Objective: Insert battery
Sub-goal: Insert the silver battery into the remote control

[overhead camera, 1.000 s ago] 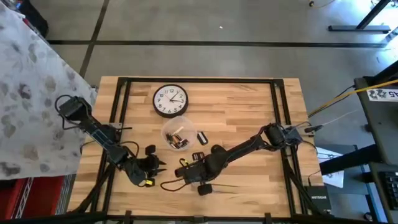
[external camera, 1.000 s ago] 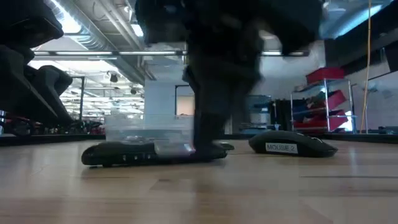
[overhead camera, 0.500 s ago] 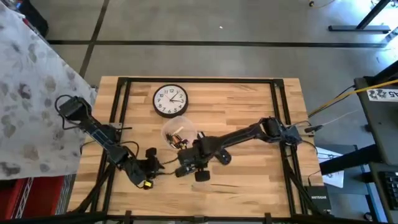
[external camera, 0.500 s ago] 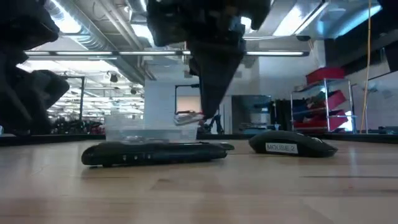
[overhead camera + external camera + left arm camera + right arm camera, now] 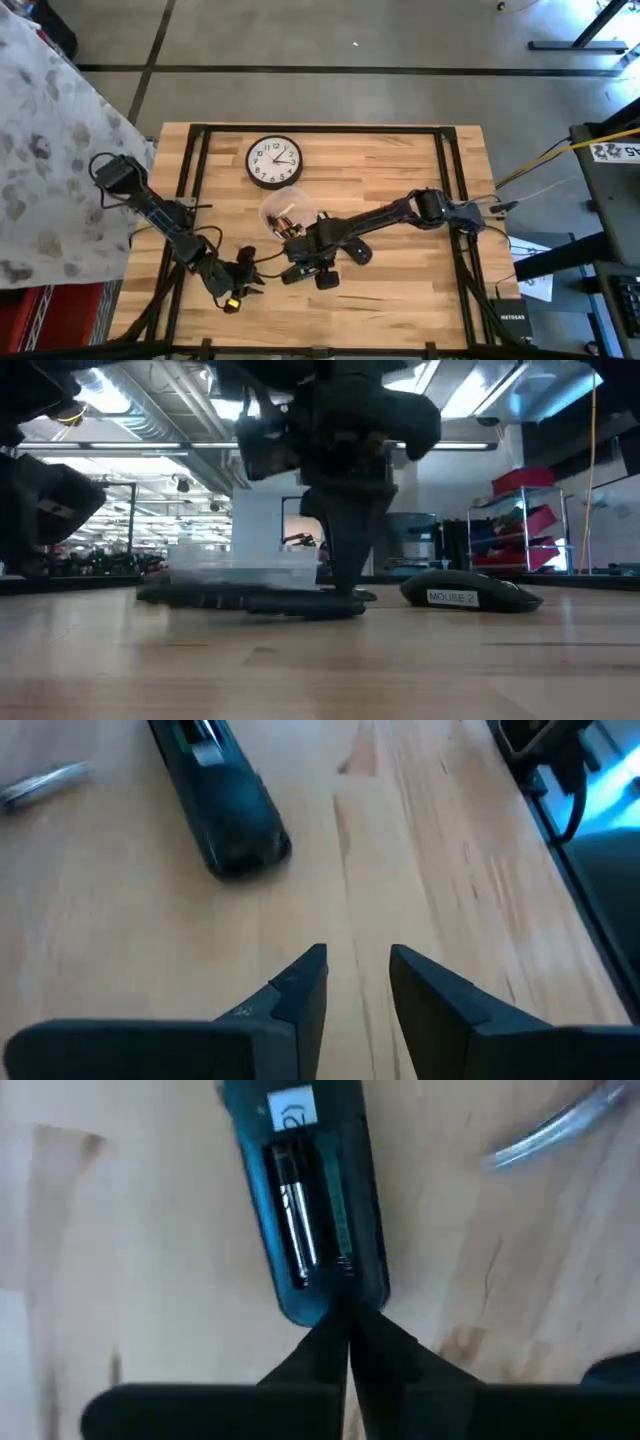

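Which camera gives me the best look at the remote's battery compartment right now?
The right wrist view: the remote lies open with one battery seated, the right gripper shut at its end. The left wrist view shows only a sliver, the low view a blurred side, the high view mostly arm.

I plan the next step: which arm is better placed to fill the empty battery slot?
Right: its pincer is shut at the black remote's open end. Left pincer waits open, apart.

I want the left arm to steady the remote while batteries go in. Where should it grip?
Grip the remote across its narrow width at the closed, rounded end, coming down from above. It lies flat, and that end is clear of the open battery bay and the right gripper.
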Controlling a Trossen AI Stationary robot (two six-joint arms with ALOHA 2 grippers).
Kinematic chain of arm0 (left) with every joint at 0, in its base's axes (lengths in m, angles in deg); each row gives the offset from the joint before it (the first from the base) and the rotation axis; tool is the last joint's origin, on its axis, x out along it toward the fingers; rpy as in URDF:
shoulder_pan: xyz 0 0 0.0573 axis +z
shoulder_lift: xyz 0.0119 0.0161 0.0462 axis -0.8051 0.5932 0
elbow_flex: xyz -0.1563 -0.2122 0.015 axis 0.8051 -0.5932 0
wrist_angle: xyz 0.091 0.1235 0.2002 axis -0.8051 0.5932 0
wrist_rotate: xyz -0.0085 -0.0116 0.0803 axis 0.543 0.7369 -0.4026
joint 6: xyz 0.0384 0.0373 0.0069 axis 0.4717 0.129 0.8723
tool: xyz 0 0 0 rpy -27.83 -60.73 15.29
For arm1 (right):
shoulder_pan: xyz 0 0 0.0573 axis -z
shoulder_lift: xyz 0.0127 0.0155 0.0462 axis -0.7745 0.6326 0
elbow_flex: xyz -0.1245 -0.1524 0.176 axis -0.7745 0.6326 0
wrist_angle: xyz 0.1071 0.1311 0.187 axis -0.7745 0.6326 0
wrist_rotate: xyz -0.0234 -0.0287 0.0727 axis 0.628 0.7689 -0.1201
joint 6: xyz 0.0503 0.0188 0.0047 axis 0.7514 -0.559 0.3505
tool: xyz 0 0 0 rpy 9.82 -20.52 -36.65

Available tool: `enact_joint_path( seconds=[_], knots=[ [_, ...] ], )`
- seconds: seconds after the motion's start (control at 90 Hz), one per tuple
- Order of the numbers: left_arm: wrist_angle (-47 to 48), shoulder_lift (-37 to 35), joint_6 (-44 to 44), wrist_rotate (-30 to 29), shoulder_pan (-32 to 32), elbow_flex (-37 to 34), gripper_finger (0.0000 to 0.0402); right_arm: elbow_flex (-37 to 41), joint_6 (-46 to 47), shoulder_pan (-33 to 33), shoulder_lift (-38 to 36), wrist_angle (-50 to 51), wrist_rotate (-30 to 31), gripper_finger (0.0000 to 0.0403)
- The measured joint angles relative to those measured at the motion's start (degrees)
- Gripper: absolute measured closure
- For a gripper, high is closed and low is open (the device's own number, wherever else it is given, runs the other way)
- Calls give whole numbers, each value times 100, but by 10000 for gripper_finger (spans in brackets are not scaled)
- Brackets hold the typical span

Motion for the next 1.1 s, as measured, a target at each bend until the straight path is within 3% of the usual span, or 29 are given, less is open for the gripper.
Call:
enact_joint_path(
  seconds=[0.233,0.411,0.778,1.1],
  knots=[
    [99,65,-80,-179,7,6,306,-189,-316,-7,-20,-393,299,402],
    [524,74,-368,-773,7,7,306,-319,-777,-12,-28,-594,497,397],
    [599,74,-352,-901,16,7,306,-223,-2143,-15,13,-509,1196,269],
    [588,74,-365,-962,16,7,306,-227,-1948,-50,353,-582,1008,256]
  ],
)
